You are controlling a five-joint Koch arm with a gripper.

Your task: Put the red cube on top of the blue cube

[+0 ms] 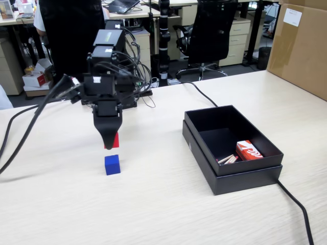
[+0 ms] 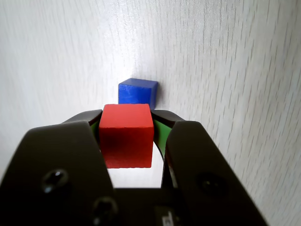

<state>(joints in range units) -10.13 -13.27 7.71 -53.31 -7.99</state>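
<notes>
While the gripper [image 2: 127, 136] clamps 1 red cube [image 2: 126, 135] above 1 blue cube [image 1: 112, 165], centring precedes lowering and release.

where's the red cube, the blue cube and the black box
red cube [image 2: 126, 136]: wrist view, on its front face, held in the hand.
blue cube [image 1: 112, 165]: fixed view, on its front face, resting on the table.
black box [image 1: 245, 176]: fixed view, on its near outer wall.

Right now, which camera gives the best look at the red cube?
The wrist view: the red cube fills the centre, clamped by the gripper. In the fixed view only a sliver of it shows behind the jaw.
</notes>
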